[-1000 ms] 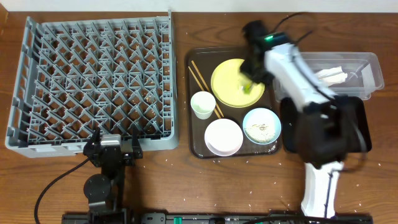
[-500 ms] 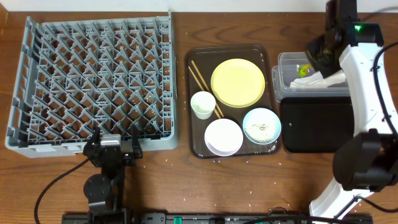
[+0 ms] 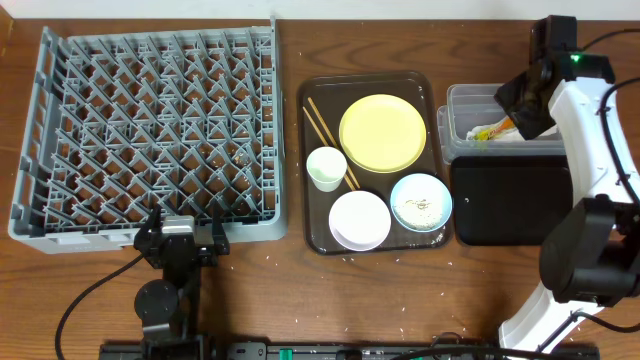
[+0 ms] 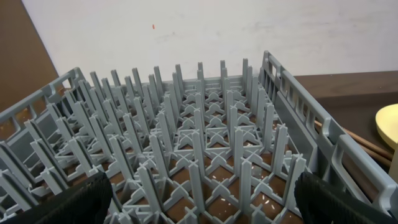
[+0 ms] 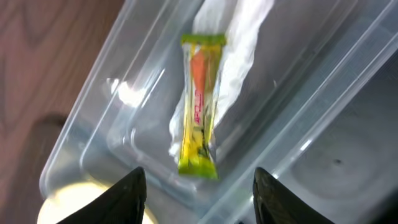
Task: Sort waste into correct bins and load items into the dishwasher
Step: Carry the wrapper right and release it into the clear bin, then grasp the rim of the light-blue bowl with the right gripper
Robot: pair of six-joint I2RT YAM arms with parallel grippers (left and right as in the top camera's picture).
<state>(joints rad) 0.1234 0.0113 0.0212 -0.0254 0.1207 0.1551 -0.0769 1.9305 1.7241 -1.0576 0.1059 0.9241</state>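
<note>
while hovering above tub (image 5: 112,93), right pincer (image 5: 199,193) parted, empty; wrapper (image 5: 200,102) flat on napkin (image 5: 239,43) inside tub. left pincer (image 4: 205,202) spread wide, empty, facing rack (image 4: 205,124).

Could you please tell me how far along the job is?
Done: the wrapper and napkin lie in the clear tub. In hand: nothing; the right claw hovers open above it. Left: scraps in the blue bowl; it, the white bowl, plate, cup and chopsticks sit on the brown tray; the rack holds no dishes.
</note>
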